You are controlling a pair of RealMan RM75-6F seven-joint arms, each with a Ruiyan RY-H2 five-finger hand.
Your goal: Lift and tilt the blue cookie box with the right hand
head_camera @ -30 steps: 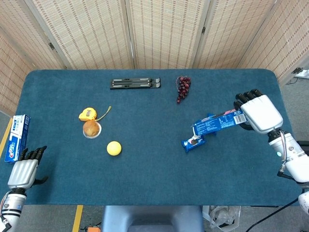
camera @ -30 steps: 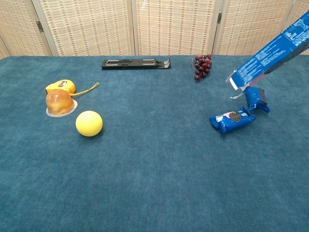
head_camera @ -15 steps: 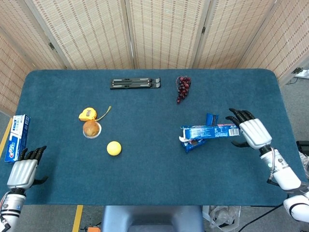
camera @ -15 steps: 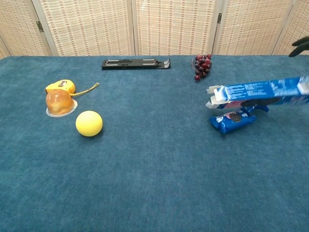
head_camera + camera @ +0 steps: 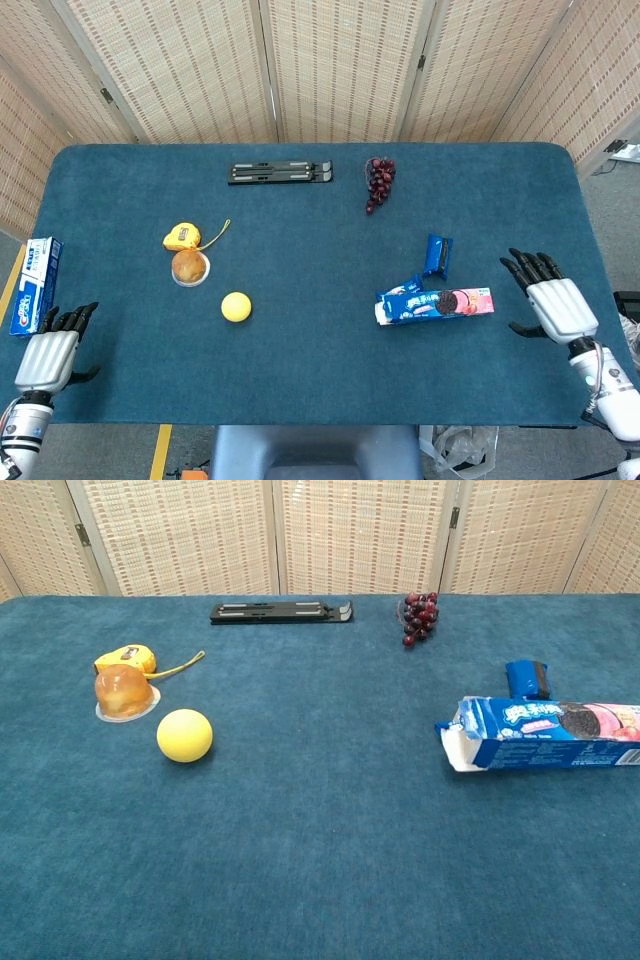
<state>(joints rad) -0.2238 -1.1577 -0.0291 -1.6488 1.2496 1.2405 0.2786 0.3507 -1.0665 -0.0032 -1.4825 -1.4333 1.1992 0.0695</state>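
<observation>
Head view shows the blue cookie box (image 5: 435, 305) dropped flat onto the desk (image 5: 300, 370) since a second ago; right hand (image 5: 550, 303) now spread, empty, just beside it, suggesting the tilt is done.

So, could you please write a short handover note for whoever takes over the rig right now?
Right hand: open, fingers spread, off the blue cookie box.
Left hand: open at the table's near left edge.
The box lies flat on the table, open end facing left, a small cookie packet just behind it.
Done: box lifted, tilted, set down and released.
Left: nothing visible beyond retracting the right hand.
</observation>
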